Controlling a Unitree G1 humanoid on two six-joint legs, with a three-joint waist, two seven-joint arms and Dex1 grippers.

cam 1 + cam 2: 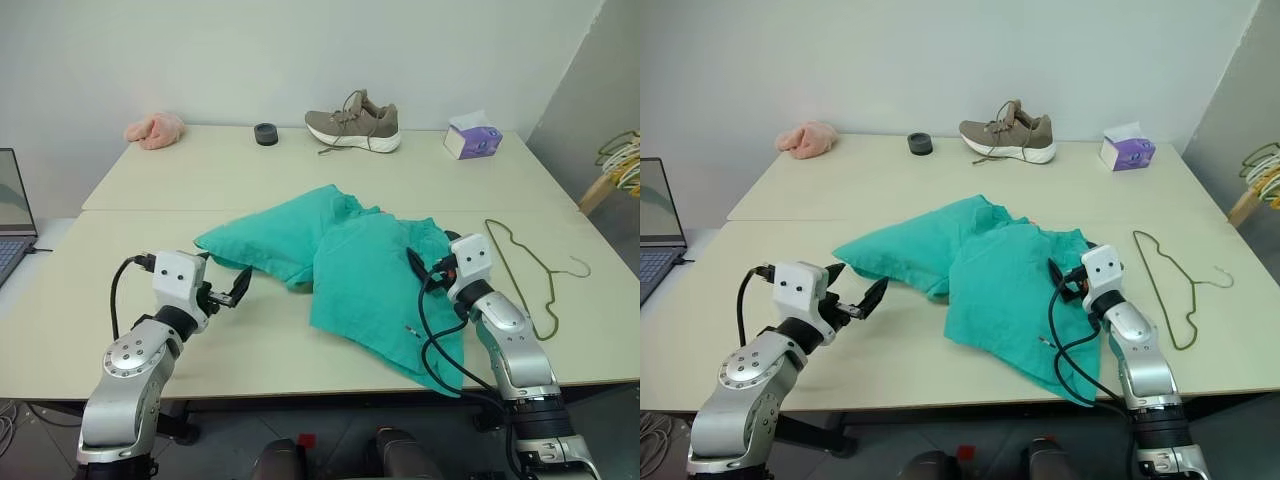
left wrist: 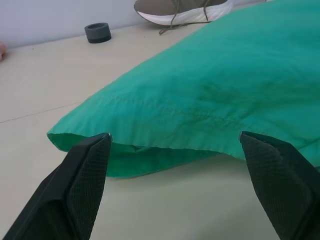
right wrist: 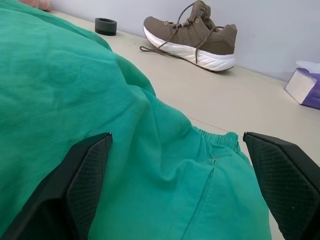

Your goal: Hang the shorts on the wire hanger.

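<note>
The teal-green shorts [image 1: 350,265] lie crumpled in the middle of the table, one corner reaching its front edge. The thin olive wire hanger [image 1: 530,270] lies flat on the table to their right, hook pointing right. My left gripper [image 1: 228,280] stands open just short of the shorts' left leg hem [image 2: 150,150], touching nothing. My right gripper [image 1: 425,268] is open and level over the shorts' right side, near the gathered waistband [image 3: 220,140], with fabric between and beneath its fingers [image 3: 85,180] but no grip on it.
At the back of the table [image 1: 150,200] are a pink cloth [image 1: 155,130], a black tape roll [image 1: 266,133], a brown shoe [image 1: 355,125] and a purple tissue box [image 1: 472,138]. A laptop [image 1: 12,215] sits far left; bunched hangers [image 1: 622,160] stand far right.
</note>
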